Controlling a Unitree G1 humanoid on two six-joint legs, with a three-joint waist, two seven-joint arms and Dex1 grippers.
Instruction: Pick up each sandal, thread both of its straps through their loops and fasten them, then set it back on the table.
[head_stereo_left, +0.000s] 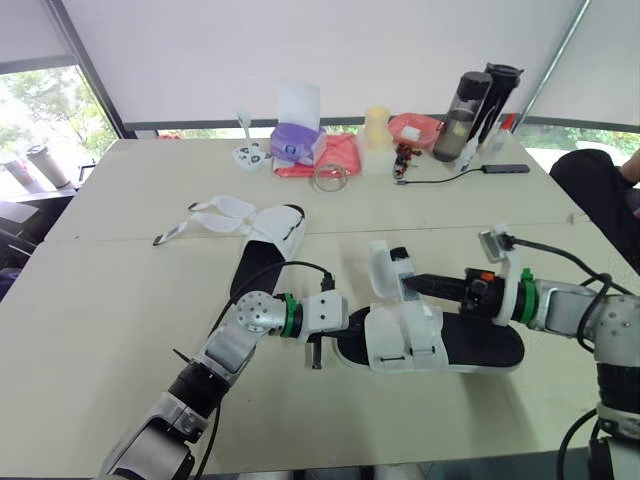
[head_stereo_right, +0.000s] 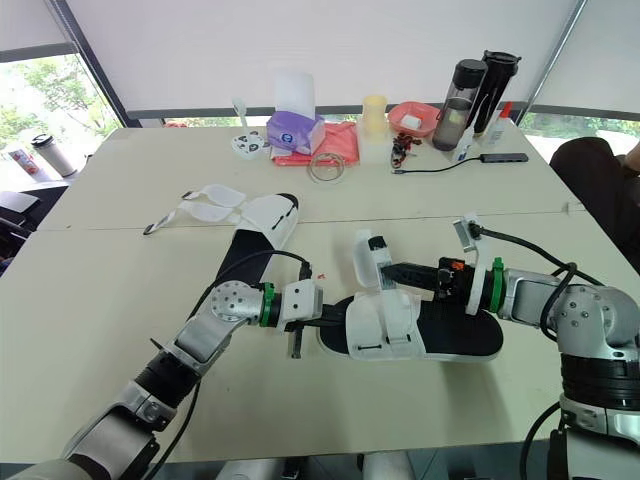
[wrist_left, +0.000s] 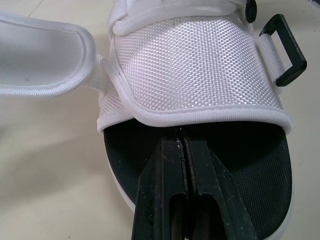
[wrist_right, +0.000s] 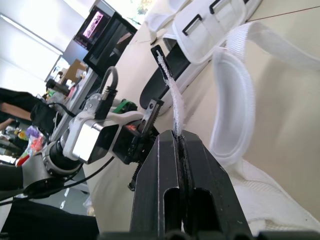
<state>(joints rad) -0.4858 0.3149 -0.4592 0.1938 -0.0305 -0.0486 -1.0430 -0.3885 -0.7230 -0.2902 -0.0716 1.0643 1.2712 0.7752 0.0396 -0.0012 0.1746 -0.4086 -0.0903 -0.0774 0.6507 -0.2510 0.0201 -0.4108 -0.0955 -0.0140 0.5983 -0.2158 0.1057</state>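
A white sandal with a black sole (head_stereo_left: 470, 345) lies on the table between my two grippers. My left gripper (head_stereo_left: 340, 340) is shut on the sole at its toe end; in the left wrist view the fingertips (wrist_left: 197, 150) meet under the white upper (wrist_left: 195, 70), with a black loop (wrist_left: 287, 55) at the side. My right gripper (head_stereo_left: 412, 284) reaches in over the sandal and is shut on a white strap (wrist_right: 172, 105), which stands up (head_stereo_left: 382, 268) above the upper. The second sandal (head_stereo_left: 275, 240) lies further back on the left, its straps (head_stereo_left: 215, 215) spread loose on the table.
Along the table's far edge stand a tissue box (head_stereo_left: 297, 140), a red cloth (head_stereo_left: 335, 158), a yellow-white container (head_stereo_left: 376, 140), dark bottles (head_stereo_left: 465, 110) and a cable with a slim dark USB hub. A person's dark sleeve (head_stereo_left: 600, 190) shows at the right.
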